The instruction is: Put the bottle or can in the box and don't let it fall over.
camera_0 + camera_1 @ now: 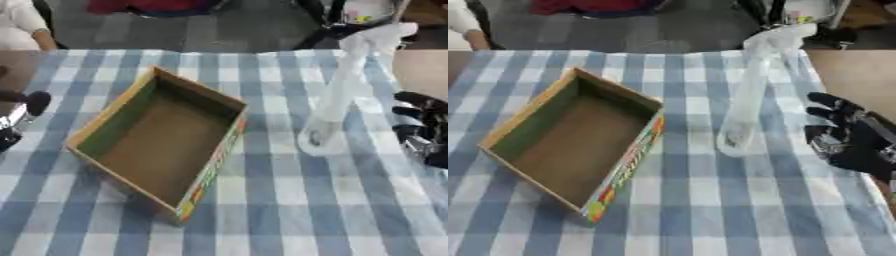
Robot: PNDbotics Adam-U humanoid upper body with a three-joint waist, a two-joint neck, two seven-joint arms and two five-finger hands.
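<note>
Currently the bottle (750,85) stands upright on the tablecloth (710,210), ungrasped, just left of the right hand (852,142), whose fingers are relaxed; the box (570,145) further left holds nothing. Grasp and placement remain.

The right hand (852,140) is almost wholly black, its fingers thick and blocky with rounded tips; a small silvery, metallic patch shows low on the palm side, and paler grey glints lie along the edges of the segments; a dark wrist section runs off toward the picture's right edge; the left hand (19,116) shows only in part at the left edge of the left eye view: a black rounded tip above a bright silver, shiny part, with more black below it
</note>
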